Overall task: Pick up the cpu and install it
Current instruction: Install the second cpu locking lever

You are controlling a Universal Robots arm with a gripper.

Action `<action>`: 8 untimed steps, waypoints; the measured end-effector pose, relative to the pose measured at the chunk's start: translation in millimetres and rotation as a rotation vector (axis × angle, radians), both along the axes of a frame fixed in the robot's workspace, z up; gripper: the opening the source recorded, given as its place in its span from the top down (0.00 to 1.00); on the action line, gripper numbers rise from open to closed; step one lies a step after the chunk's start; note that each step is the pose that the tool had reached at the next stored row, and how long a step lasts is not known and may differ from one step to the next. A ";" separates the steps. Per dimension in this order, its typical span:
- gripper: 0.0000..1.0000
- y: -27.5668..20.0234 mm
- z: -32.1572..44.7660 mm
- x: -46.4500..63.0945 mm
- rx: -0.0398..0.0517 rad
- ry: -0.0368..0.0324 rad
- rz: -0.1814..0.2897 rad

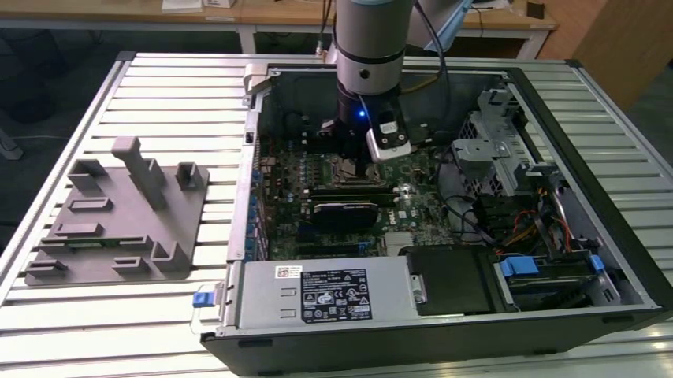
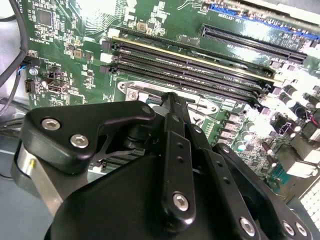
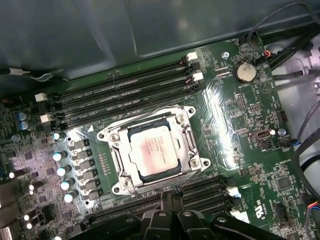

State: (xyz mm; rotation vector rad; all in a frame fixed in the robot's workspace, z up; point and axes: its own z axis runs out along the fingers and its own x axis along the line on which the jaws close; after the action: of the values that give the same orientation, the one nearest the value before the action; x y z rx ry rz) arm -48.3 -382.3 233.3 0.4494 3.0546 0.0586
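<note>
The cpu [image 3: 152,152] is a flat silvery square lying inside the metal-framed socket [image 3: 116,136] on the green motherboard [image 3: 240,130]. In the first wrist view my gripper [image 3: 172,196] hovers just off one side of the socket frame, its black fingers pressed together with nothing between them. In the second wrist view the same fingers [image 2: 172,125] meet at a narrow tip over the socket's edge, beside the memory slots [image 2: 200,67]. From the exterior view, the arm [image 1: 368,71] reaches straight down into the open computer case [image 1: 589,197], above the middle of the board.
Memory slots [image 3: 125,90] flank the socket on two sides. Cables [image 3: 305,145] run along the board's edge. A drive cage [image 1: 494,150] stands on the exterior view's right. A power supply [image 1: 326,291] fills the case front. A grey fixture [image 1: 121,213] lies on the slatted table.
</note>
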 end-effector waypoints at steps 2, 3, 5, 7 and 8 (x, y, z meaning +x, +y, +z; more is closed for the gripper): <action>0.89 -0.7 0.0 0.0 0.0000 0.0000 0.009; 0.89 -1.0 -0.1 0.0 0.0000 0.0000 0.014; 0.89 -1.5 -0.2 0.0 0.0000 0.0000 0.026; 0.89 -1.9 -0.5 0.0 0.0000 0.0000 0.059; 0.89 -1.9 -0.7 0.0 0.0001 0.0000 0.075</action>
State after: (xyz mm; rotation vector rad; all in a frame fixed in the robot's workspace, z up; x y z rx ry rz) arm -48.3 -384.2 232.6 0.3351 3.0707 0.0619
